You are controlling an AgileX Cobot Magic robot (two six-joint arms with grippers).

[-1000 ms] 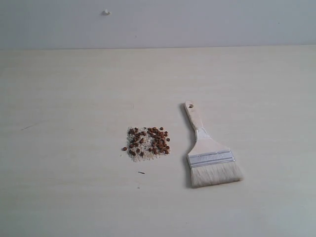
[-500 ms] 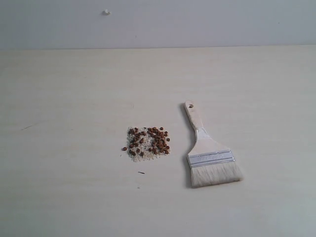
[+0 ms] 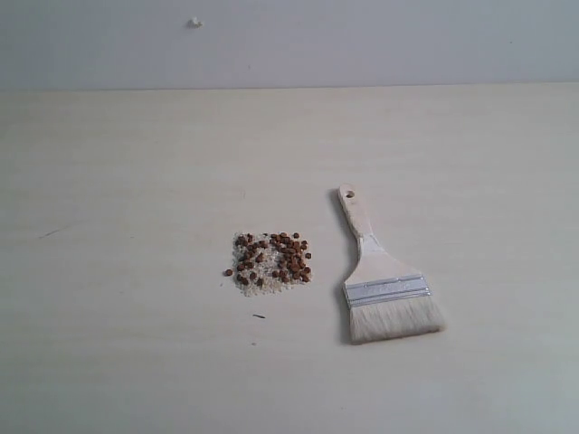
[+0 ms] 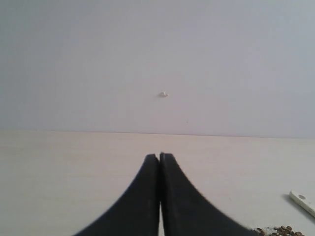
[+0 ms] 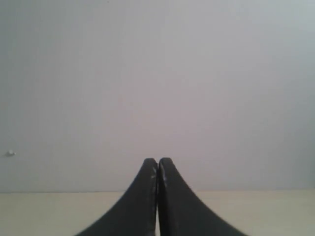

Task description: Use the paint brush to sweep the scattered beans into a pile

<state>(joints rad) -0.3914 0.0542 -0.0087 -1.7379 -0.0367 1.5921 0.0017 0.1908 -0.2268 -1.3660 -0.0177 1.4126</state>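
The reddish-brown beans [image 3: 271, 258], mixed with whitish grains, lie in a compact pile near the middle of the pale table [image 3: 136, 181]. Just to their right the paint brush [image 3: 384, 285] lies flat, its handle hole toward the far side and its whitish bristles toward the near edge. Neither arm shows in the exterior view. My left gripper [image 4: 159, 156] is shut with nothing between its fingers; a few beans [image 4: 280, 230] and the brush handle's end [image 4: 302, 200] peek into its view's corner. My right gripper [image 5: 157, 160] is shut and empty, facing the wall.
A grey wall [image 3: 362, 41] rises behind the table's far edge, with a small white speck [image 3: 194, 23] on it. A tiny dark fleck [image 3: 260, 316] lies just in front of the pile.
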